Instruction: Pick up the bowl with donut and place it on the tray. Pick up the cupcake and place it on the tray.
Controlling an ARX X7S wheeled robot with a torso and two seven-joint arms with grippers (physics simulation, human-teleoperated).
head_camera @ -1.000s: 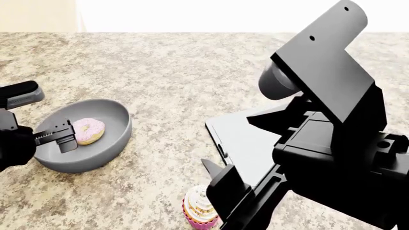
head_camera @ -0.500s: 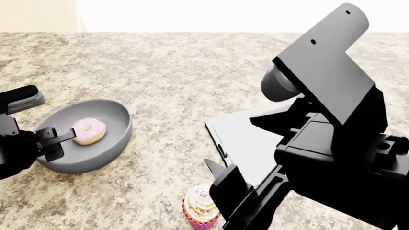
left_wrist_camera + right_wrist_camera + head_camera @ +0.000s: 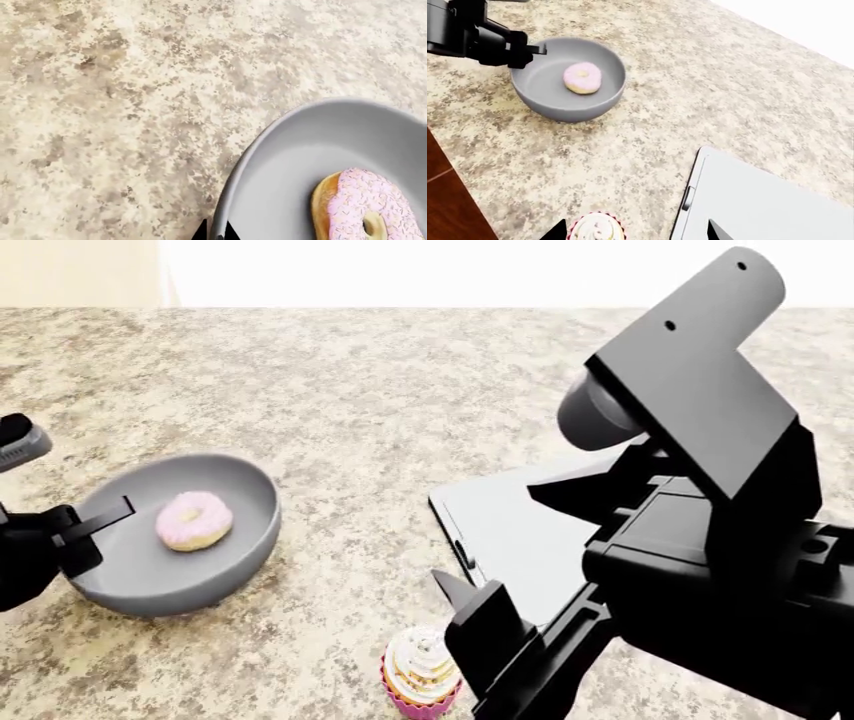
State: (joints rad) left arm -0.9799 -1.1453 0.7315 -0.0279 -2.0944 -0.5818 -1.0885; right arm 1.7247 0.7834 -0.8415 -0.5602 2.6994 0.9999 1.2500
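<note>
At the left of the head view, the left gripper (image 3: 94, 523) pinches the rim of the grey bowl (image 3: 200, 575) between narrow fingers; the pink donut (image 3: 195, 521) lies inside. The right gripper (image 3: 635, 226) hangs with fingers wide above the cupcake (image 3: 423, 677), bottom centre. The tray (image 3: 514, 540) lies on the tabletop (image 3: 374, 390) just right of the cupcake.

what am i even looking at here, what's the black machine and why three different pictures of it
It is a simulated two-armed robot over a speckled countertop. One picture looks down from its head; the other two come from cameras near each end effector. The left end effector pinches the rim of a grey bowl holding a pink donut. The right end effector hangs open above a cupcake, holding nothing. Beside it lies a flat grey tray, partly hidden in the head picture by the right arm.
</note>
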